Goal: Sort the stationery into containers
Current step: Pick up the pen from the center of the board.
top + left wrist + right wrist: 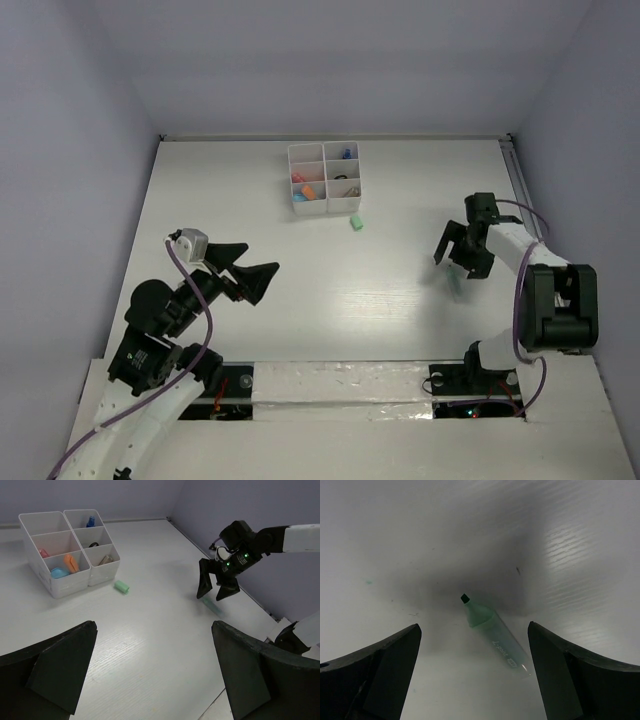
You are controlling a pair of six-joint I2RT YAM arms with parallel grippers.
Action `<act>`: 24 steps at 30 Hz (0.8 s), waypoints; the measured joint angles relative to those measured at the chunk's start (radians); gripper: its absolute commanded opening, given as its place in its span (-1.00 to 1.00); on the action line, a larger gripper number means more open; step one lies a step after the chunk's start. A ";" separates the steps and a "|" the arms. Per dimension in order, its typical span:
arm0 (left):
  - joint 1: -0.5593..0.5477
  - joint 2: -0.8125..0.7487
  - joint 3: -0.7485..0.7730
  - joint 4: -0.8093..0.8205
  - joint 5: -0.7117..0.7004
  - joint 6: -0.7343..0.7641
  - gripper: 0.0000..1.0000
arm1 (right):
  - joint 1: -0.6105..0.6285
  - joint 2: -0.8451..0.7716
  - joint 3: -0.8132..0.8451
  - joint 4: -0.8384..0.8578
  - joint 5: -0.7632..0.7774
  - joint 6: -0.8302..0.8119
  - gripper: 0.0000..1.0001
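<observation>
**Box nearly full — two green pieces out on the desk**

Most of the sorting looks done. The white organiser box (308,209) at the far side of the desk (300,330) already holds a blue-capped bottle (91,521), a black scissor handle (93,544), a tan bit (105,559), an orange bit (71,562), a light-blue piece (58,572) and something pink (44,553).

Two things lie outside it. A small green cap (356,223) sits just beside the box's near corner. A pale-green marker (495,630) lies flat well off to the right, uncapped, with its dark tip bare.

Over to the right tool (458,262). Its fingers are spread wide and it hangs directly above that marker, which lies between the two fingers in the wrist view. It grips nothing, and I see no contact yet. By my reading it is lined up for a pick.

The left tool (250,270) is also wide apart and empty, over bare desk on its own side and well away from the box.

I'd say the marker and the cap are what's left.
</observation>
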 measured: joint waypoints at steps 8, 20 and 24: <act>-0.022 -0.013 0.000 -0.011 -0.040 -0.003 0.98 | 0.002 0.092 0.006 -0.044 -0.071 -0.034 0.54; -0.037 -0.014 0.000 -0.018 -0.063 -0.004 0.98 | 0.082 0.153 0.051 -0.089 -0.098 -0.027 -0.48; -0.037 -0.002 0.000 -0.020 -0.066 -0.004 0.98 | 0.098 0.172 0.070 -0.093 -0.106 -0.022 -0.84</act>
